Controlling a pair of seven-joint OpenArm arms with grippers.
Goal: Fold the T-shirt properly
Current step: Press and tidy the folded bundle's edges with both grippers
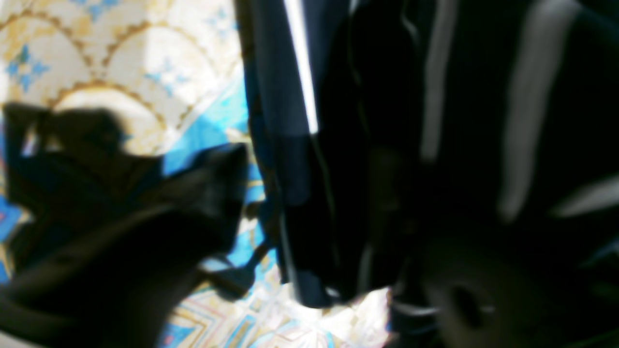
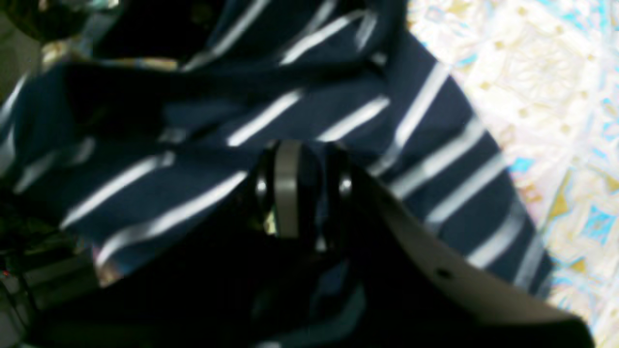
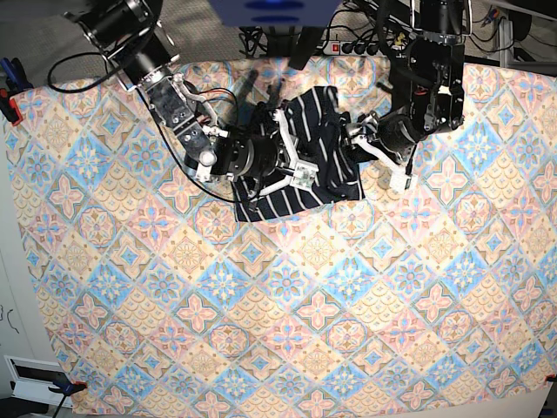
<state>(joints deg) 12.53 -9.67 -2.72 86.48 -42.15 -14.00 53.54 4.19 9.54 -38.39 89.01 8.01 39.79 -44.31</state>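
Note:
The dark navy pinstriped T-shirt (image 3: 324,148) lies bunched at the back middle of the tablecloth. My right gripper (image 3: 291,170) is at the shirt's left part. In the right wrist view its fingers (image 2: 288,188) stand close together, with shirt cloth (image 2: 435,159) pinched and draped around them. My left gripper (image 3: 352,144) is at the shirt's right edge. In the blurred left wrist view a fold of the shirt (image 1: 290,193) hangs between a dark finger (image 1: 193,193) and the other side. The cloth covers the right side, so the jaw state is unclear.
The pastel patterned tablecloth (image 3: 261,305) covers the whole table. A power strip (image 3: 348,45) and cables (image 3: 78,70) lie beyond the back edge. A clamp (image 3: 9,96) holds the cloth at the left edge, and another (image 3: 65,387) at the front left corner.

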